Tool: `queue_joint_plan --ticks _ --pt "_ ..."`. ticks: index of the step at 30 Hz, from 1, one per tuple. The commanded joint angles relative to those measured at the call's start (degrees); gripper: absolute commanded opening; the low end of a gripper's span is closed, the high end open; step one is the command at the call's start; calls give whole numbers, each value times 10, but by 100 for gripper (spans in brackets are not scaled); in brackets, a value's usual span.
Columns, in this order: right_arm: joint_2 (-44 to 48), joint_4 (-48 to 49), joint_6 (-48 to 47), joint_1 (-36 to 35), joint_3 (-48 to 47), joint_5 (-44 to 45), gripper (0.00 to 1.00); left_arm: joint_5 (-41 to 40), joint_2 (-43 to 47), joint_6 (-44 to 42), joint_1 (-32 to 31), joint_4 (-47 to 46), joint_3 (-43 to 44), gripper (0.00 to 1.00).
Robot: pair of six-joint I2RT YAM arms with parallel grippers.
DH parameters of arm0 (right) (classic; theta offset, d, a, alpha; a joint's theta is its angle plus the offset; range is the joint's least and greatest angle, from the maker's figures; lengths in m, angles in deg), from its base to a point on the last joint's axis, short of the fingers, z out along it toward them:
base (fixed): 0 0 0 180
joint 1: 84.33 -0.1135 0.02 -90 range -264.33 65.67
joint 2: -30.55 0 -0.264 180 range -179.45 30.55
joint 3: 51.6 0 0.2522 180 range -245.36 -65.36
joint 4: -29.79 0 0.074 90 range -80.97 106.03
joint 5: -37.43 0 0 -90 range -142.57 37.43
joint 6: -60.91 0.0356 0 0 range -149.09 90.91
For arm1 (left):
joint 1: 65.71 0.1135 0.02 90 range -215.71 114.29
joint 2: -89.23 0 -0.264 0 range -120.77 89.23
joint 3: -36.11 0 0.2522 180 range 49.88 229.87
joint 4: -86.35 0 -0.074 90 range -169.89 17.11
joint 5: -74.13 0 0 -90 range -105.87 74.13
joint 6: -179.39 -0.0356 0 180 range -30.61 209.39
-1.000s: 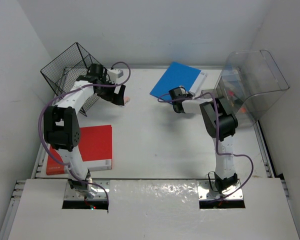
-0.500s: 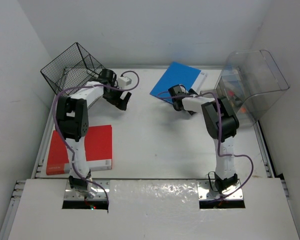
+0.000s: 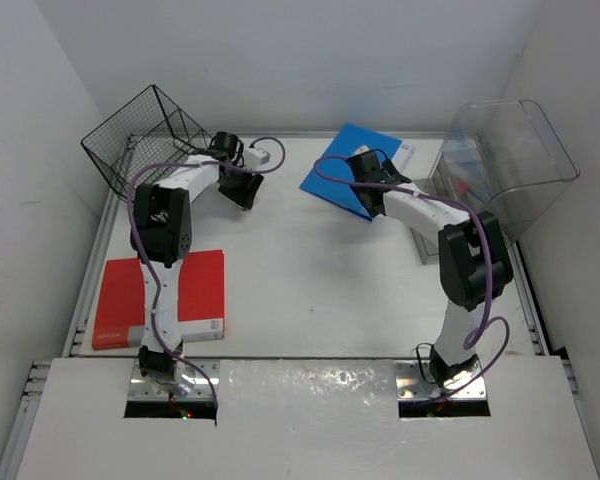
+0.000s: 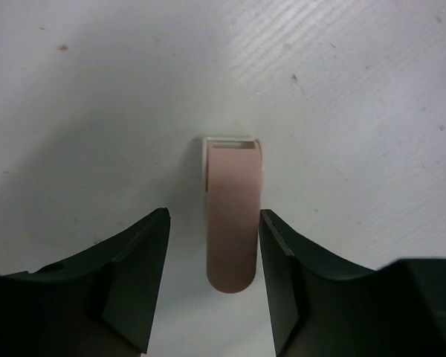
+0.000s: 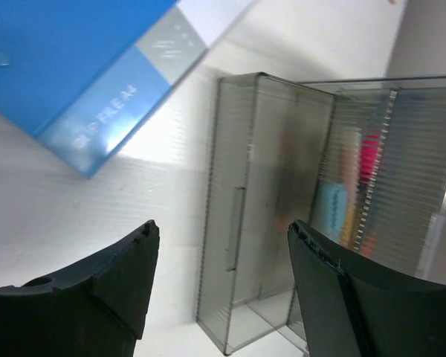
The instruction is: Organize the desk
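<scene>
desk point(image 4: 357, 89) close beneath parted left jaws

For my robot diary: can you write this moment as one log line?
left gripper: open over pink eraser on desk | right gripper: open near blue file and clear drawer unit

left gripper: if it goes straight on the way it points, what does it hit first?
Likely the pink tab, lying flat on the desk between the left gripper's open fingers; depth is unclear.
</scene>
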Motion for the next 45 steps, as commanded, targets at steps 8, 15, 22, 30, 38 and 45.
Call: queue_joint_plan --ticks 8,15,22,30,38,45 --pt "107 113 4 1 100 -231 69 124 24 -16 -3 83 16 0" --pt "207 246 36 5 185 -542 74 346 119 -73 -5 188 5 0" --pt "177 271 16 0 164 -830 77 348 204 -157 -48 208 -72 0" --pt "159 400 81 -16 175 -925 72 368 265 -175 -84 213 -90 0" --pt "114 334 57 -38 133 -934 70 379 273 -174 -101 216 -93 0" --pt "110 338 62 -38 123 -939 67 400 284 -193 -103 235 -94 0"
